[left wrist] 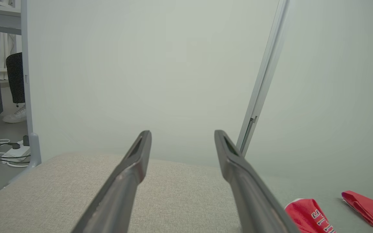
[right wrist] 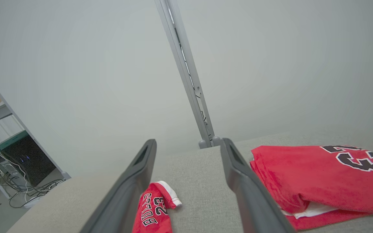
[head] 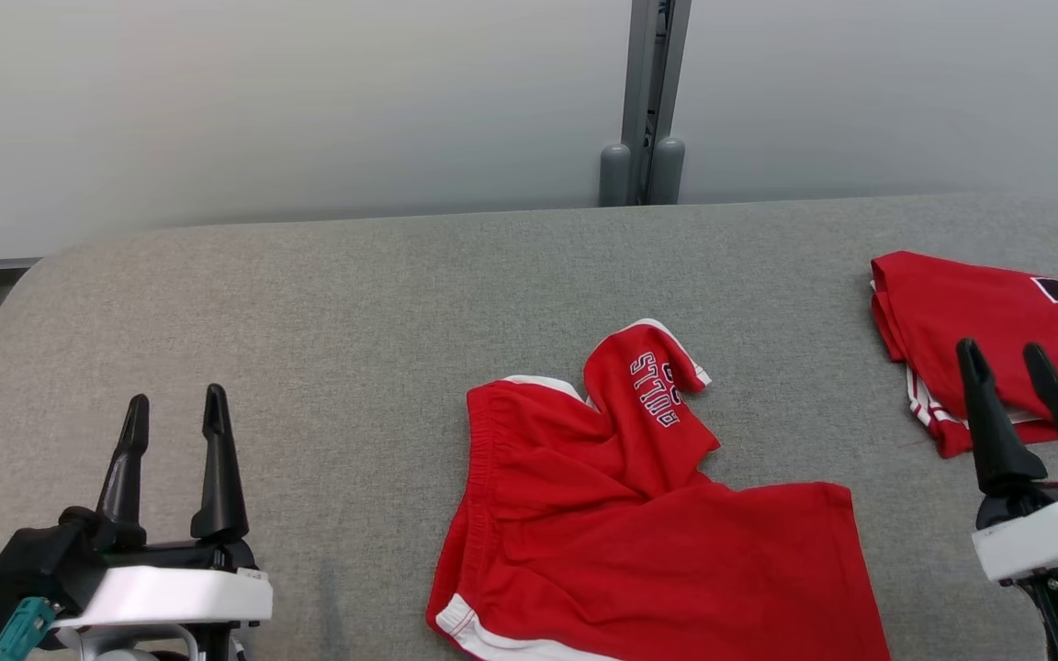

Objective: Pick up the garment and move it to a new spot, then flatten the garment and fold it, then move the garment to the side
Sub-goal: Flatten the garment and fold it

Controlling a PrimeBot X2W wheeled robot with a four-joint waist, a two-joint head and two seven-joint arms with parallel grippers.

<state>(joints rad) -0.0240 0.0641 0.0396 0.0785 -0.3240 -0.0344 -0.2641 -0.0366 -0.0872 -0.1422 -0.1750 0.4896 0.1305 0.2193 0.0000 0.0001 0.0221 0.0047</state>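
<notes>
Table (head: 354, 321), covered in grey fabric with rounded corners, stands against a pale wall (head: 263, 101) split by a grey upright post (head: 653, 92) behind the far edge.

The red shorts (head: 621, 532) lie rumpled at the near edge, a little right of the middle. They run out of the head view at the bottom. The gathered waistband is on the left. One leg is turned up and back over the rest toward the far edge, showing white trim and dark lettering that reads upside down.

A folded jersey (head: 961, 312), red with a black number outlined in white, rests by the right edge, well apart from the shorts. White-striped layers show under its near fold.

The left gripper (head: 175, 404) hangs over the near left part of the table, far from both pieces. Its two dark fingers are spread, with bare cloth between them.

The right gripper (head: 1002, 349) hangs at the near right. Its fingers are likewise spread and empty. In the head view its tips overlap the jersey's near side. In the right wrist view the jersey lies just beside the right finger.
</notes>
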